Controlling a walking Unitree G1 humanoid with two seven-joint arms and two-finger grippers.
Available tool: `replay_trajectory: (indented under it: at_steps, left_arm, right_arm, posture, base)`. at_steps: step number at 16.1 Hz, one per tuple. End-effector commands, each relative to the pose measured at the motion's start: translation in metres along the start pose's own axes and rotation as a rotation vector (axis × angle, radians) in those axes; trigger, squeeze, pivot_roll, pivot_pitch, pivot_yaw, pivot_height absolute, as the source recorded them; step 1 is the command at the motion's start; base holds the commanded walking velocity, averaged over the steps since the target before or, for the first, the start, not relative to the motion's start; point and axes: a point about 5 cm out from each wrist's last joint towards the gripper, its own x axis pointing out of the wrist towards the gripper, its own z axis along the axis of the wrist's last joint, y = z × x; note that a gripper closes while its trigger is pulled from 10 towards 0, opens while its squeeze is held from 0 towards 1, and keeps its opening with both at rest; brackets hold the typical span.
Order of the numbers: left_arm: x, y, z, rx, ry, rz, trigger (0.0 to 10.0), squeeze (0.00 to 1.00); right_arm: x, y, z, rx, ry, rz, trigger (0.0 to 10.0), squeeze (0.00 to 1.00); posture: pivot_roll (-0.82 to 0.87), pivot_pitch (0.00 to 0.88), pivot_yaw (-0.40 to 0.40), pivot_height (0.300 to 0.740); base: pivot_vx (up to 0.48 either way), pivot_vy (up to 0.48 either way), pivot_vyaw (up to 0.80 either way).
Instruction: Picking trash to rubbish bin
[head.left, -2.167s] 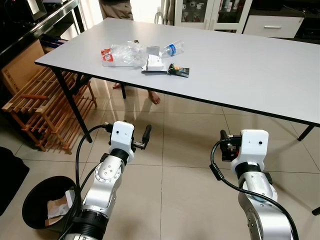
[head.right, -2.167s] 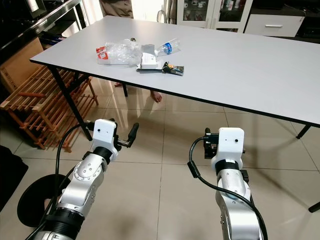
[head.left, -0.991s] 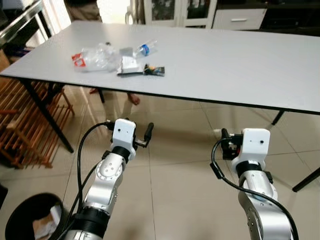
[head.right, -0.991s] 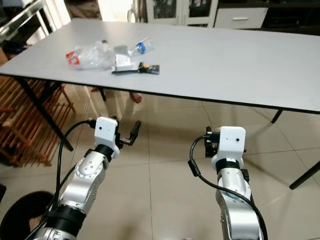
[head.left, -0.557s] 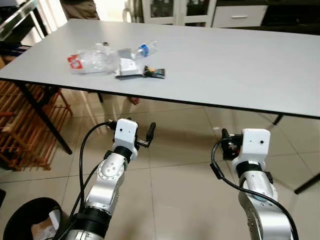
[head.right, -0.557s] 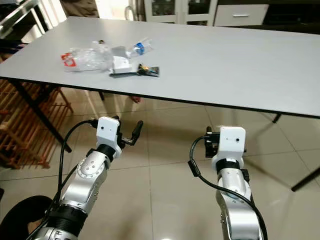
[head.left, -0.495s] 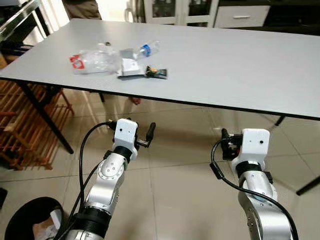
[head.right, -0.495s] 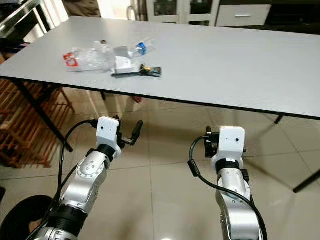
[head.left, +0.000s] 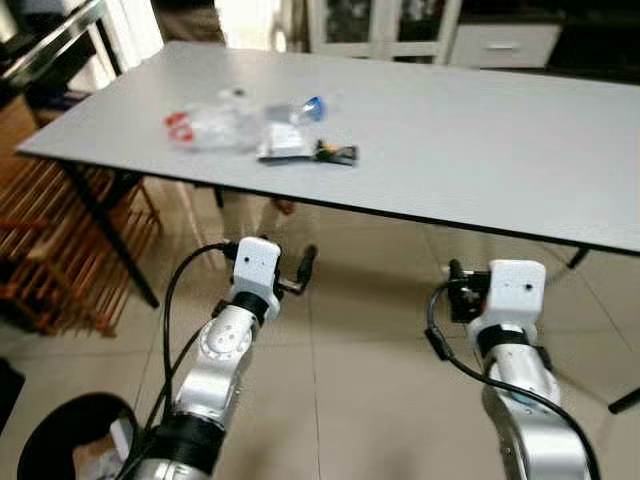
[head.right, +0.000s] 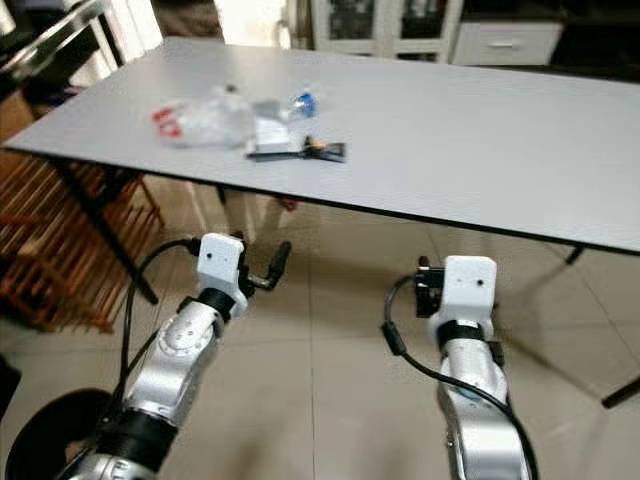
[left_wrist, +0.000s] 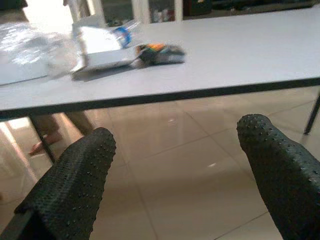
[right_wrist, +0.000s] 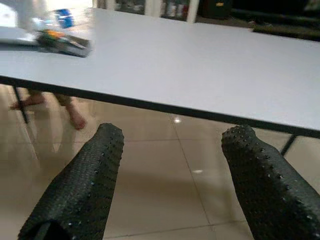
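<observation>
Currently the trash sits in a cluster near the left end of the grey surface (head.left: 480, 130): a crumpled clear plastic bag (head.left: 215, 122), a plastic bottle (head.left: 298, 108) with a blue label, a white packet (head.left: 283, 146) and a dark wrapper (head.left: 337, 153) just beside it. Left claw (left_wrist: 175, 165) and right claw (right_wrist: 170, 170) are both spread wide and empty, held below the surface edge over the tiled floor (head.left: 350, 360). A black rubbish bin (head.left: 70, 440) stands on the floor at lower left.
</observation>
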Motion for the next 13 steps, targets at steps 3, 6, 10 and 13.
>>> replay_trajectory:
  at_steps: [3,6,10,13]
  left_arm:
    - [0.0015,0.0007,0.0035,0.009,-0.013,-0.002,10.0,0.0]
    - [0.0014,0.0009,0.0034,0.011,-0.012,-0.003,10.0,0.0]
    - [0.0012,0.0017,0.0028,0.014,-0.01,-0.003,10.0,0.0]
    - [0.0008,0.0012,0.0015,0.016,-0.006,-0.005,10.0,0.0]
  right_arm:
    - [-0.0012,0.0004,0.0007,-0.005,-0.007,0.008,10.0,0.0]
    - [-0.0007,0.0006,0.0001,-0.005,-0.005,0.01,10.0,0.0]
    - [-0.0006,0.0018,-0.0002,-0.004,-0.004,0.014,10.0,0.0]
    - [-0.0003,0.0021,-0.0008,-0.004,-0.004,0.016,10.0,0.0]
  posture:
    - [-0.09,0.052,0.045,0.74]
    - [-0.08,0.05,0.045,0.74]
    - [-0.08,0.047,0.046,0.74]
    - [-0.08,0.047,0.047,0.74]
  base:
    - [0.385,0.0,0.0]
    - [0.423,0.0,0.0]
    - [0.437,0.0,0.0]
    - [0.48,0.0,0.0]
